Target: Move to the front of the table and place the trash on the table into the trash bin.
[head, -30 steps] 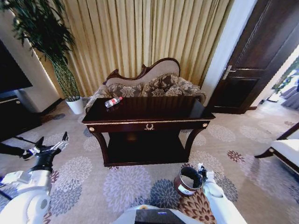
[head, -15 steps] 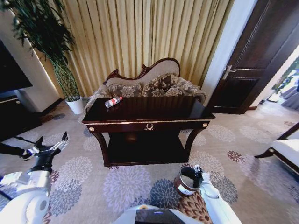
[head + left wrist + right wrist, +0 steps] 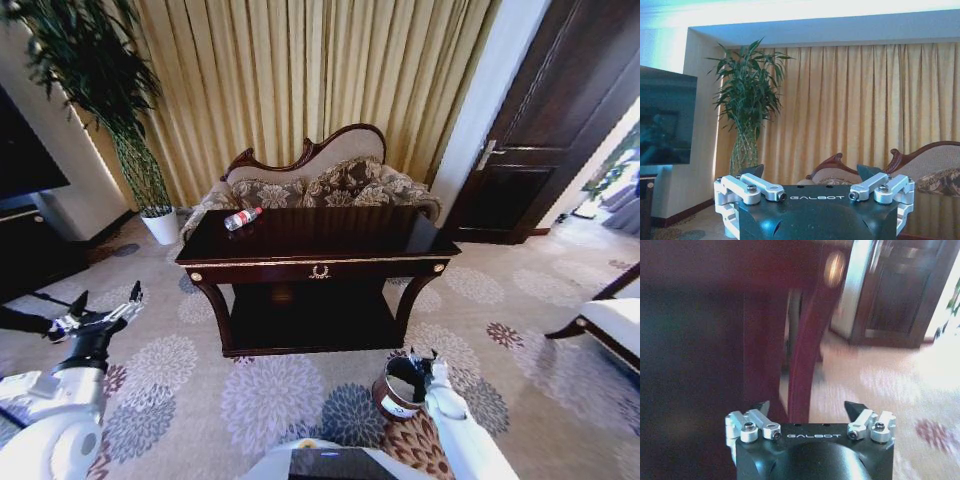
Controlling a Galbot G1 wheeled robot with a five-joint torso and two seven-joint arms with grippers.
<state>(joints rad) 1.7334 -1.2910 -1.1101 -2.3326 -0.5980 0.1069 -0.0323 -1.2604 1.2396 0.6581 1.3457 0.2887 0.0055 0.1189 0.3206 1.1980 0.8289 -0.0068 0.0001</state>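
Note:
The dark glossy table [image 3: 330, 232] with a gold emblem stands ahead in the head view, and its leg [image 3: 802, 340] looms close in the right wrist view. A clear plastic bottle with a red label [image 3: 243, 217], the trash, lies on the table's far left corner. The reddish-brown trash bin [image 3: 403, 387] sits on the carpet in front of the table's right leg. My right gripper [image 3: 424, 364] [image 3: 809, 407] hovers open by the bin's right rim, holding nothing. Low at the left, my left gripper [image 3: 104, 312] [image 3: 811, 172] is open and empty.
A carved floral sofa [image 3: 330, 180] stands right behind the table, with curtains beyond it. A tall plant in a white pot [image 3: 160, 226] is at the back left, by a dark cabinet [image 3: 30, 255]. A dark door [image 3: 540, 130] and a white seat [image 3: 615, 320] are on the right.
My right gripper has moved up a little at the bin's rim. The left gripper has drifted slightly left. Table, bottle and bin have stayed put.

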